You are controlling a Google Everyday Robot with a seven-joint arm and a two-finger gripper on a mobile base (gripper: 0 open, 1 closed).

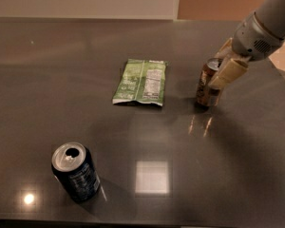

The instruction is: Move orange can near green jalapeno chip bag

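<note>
The orange can (206, 84) is held just above the dark table (180, 141) at the right, leaning slightly. My gripper (218, 70) comes in from the upper right and is shut on the can. One pale finger (229, 73) lies across the can's right front and the other (224, 47) sits behind its top. The green jalapeno chip bag (141, 81) lies flat in the middle of the table, about a can's width to the left of the can.
A dark navy-black can (76, 173) with an open silver top stands near the front left. The table's right edge (284, 75) runs close behind the arm. A pale wall runs along the far edge.
</note>
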